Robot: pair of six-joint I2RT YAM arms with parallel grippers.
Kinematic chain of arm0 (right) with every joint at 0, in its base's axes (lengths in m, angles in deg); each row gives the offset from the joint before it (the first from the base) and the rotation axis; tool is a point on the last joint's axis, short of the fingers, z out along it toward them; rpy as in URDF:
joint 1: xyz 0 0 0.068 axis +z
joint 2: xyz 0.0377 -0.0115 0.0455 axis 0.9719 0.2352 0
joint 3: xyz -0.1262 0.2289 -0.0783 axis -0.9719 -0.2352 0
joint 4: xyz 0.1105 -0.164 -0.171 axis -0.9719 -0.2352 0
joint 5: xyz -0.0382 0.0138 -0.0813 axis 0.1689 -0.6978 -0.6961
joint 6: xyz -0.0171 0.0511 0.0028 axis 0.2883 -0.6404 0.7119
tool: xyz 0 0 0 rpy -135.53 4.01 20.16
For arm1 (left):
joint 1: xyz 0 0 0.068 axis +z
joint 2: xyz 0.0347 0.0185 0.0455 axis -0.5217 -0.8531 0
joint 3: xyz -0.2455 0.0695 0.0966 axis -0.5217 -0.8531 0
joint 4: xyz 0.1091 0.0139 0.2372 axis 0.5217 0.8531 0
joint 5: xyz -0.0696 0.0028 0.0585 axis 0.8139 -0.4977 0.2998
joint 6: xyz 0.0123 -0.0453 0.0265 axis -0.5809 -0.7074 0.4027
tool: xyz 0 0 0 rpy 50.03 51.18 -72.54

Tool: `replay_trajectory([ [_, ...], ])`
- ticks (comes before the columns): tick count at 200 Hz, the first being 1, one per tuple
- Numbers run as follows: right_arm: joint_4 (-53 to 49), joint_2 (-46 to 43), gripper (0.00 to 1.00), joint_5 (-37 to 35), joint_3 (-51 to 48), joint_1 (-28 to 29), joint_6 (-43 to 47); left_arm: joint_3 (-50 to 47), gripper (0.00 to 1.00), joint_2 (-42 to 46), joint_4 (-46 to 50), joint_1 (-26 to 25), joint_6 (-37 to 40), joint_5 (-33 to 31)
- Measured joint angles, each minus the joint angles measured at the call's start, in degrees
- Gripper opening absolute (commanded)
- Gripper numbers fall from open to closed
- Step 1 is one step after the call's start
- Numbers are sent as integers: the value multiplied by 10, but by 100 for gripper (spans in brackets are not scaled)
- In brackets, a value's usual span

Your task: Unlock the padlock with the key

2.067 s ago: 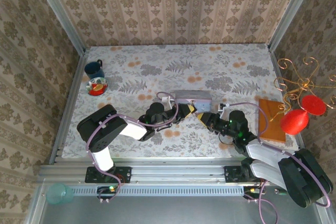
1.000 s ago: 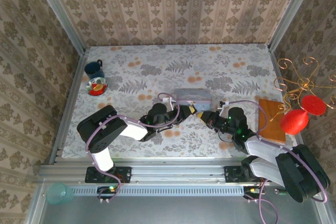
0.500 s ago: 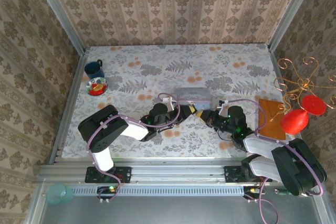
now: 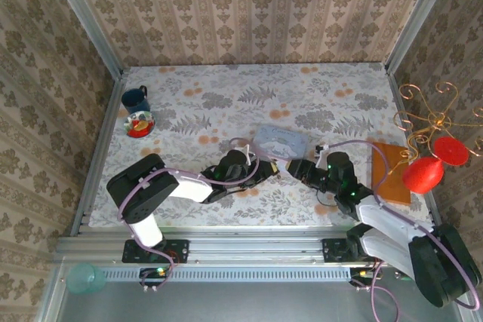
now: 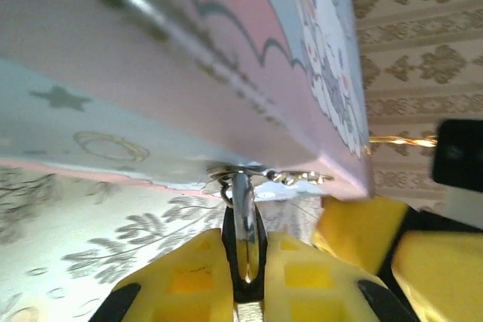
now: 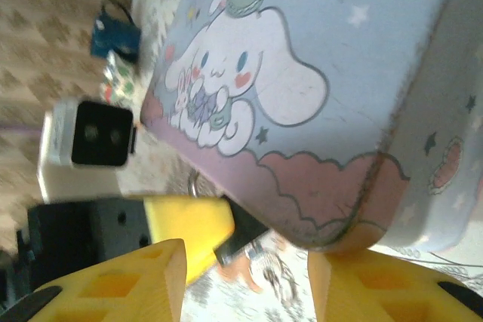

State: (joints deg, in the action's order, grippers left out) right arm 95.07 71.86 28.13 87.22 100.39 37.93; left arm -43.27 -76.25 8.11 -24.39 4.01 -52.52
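Note:
The small silver padlock (image 5: 243, 216) hangs on the front edge of the pale blue cartoon tin (image 4: 279, 141), its silver shackle running up to the tin's clasp. My left gripper (image 5: 243, 240) is shut on the padlock, just under the tin's edge (image 5: 189, 73). My right gripper (image 6: 247, 250) stands open, its yellow fingers either side of the tin's near corner (image 6: 302, 73) with nothing held. From the right wrist, the padlock (image 6: 245, 235) shows as shiny metal beside the left gripper's yellow finger (image 6: 189, 224). Both grippers (image 4: 270, 165) (image 4: 296, 165) meet at the tin's front. I cannot make out the key.
A blue mug (image 4: 136, 98) and a small bowl of red bits (image 4: 139, 124) stand at the far left. A wooden board (image 4: 389, 171) lies at the right edge beside a gold wire stand with red ornaments (image 4: 426, 167). Patterned walls close in three sides.
My right gripper's jaws have gone from shut to open. The tin has shifted slightly and its lid faces up more. The left gripper keeps its hold.

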Motion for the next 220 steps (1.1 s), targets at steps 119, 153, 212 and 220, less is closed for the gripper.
replay_trajectory([
  [119, 71, 88, 44, -297, 4, 322, 322, -63, 0, 106, 105, 24, 12, -28],
  [153, 117, 157, 44, -343, 16, 353, 370, -80, 0, 145, 125, 28, 17, -32],
  [212, 170, 251, 42, -399, 67, 382, 417, -90, 0, 198, 167, 30, 33, -35],
  [220, 172, 264, 42, -408, 72, 385, 422, -90, 0, 200, 170, 30, 35, -35],
])
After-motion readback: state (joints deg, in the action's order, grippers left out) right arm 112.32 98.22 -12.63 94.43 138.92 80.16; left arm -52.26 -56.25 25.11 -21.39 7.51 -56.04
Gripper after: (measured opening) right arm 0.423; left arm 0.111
